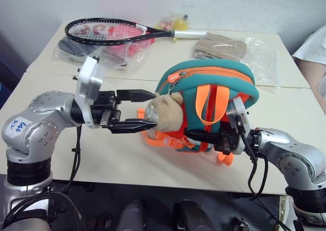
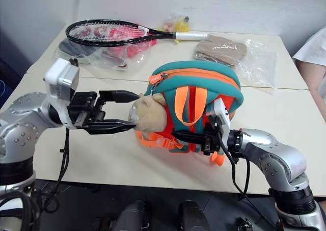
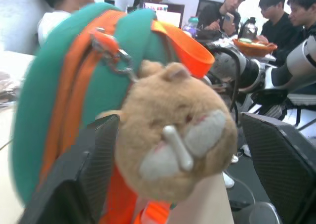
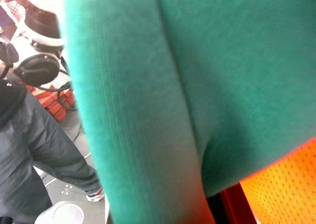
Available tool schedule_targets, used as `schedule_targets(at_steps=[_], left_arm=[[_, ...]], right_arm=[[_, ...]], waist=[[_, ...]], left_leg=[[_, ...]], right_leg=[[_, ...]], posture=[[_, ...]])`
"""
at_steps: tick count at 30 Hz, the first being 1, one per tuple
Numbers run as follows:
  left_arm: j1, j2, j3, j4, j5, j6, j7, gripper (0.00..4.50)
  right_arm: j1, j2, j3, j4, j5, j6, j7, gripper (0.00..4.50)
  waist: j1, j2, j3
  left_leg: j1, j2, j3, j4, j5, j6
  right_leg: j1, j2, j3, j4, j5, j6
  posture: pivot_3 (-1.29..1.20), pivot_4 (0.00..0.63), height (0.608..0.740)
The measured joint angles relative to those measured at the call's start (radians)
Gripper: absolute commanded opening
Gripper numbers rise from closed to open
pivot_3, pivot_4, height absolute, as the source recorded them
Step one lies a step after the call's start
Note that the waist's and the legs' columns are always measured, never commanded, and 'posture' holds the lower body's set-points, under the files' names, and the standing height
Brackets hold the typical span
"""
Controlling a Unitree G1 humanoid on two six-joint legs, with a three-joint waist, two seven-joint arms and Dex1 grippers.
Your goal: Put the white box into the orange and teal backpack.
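While the orange and teal backpack [image 1: 209,96] stands on the bench [image 1: 66,154] between the two arms, its zip closed along the teal top, the left gripper [image 1: 147,109] has its jaws apart just in front of the tan plush bear head [image 1: 164,114], the lower tip clear of it. Right gripper [image 2: 179,135]: jaws closed, tips at the backpack's orange straps [image 1: 168,139]; whether they pinch the fabric cannot be told. Beyond the jaws lie a tennis racket [image 1: 109,31] and clear plastic bags [image 1: 257,55].
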Motion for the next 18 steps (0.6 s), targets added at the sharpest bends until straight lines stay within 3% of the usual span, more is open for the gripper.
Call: schedule_targets(at_steps=[4, 10, 18], left_arm=[[0.037, -0.079, -0.061, -0.016, 0.088, -0.094, 0.086, 1.87], [0.052, -0.058, -0.106, -0.023, 0.163, -0.175, 0.085, 0.15], [0.030, -0.006, -0.052, 0.021, 0.115, -0.145, 0.087, 0.02]], right_arm=[[-0.009, 0.001, 0.001, 0.009, -0.010, 0.000, 0.001, 0.00], [-0.015, 0.011, 0.004, 0.012, -0.019, 0.000, 0.003, 0.00], [-0.017, 0.030, 0.006, 0.012, -0.034, -0.005, 0.007, 0.00]], waist=[[0.005, 0.000, 0.000], [0.003, 0.000, 0.000], [0.002, 0.000, 0.000]], left_leg=[[-0.001, 0.000, 0.000, 0.001, 0.000, 0.000], [0.000, 0.000, 0.000, 0.000, 0.000, 0.000], [0.000, 0.000, 0.000, 0.000, 0.000, 0.000]], right_leg=[[0.001, 0.000, 0.000, 0.000, 0.000, 0.000], [0.001, 0.000, 0.000, -0.001, 0.000, 0.000], [0.000, 0.000, 0.000, 0.000, 0.000, 0.000]], posture=[[0.00, 0.150, 0.740], [0.00, 0.150, 0.740], [0.00, 0.150, 0.740]])
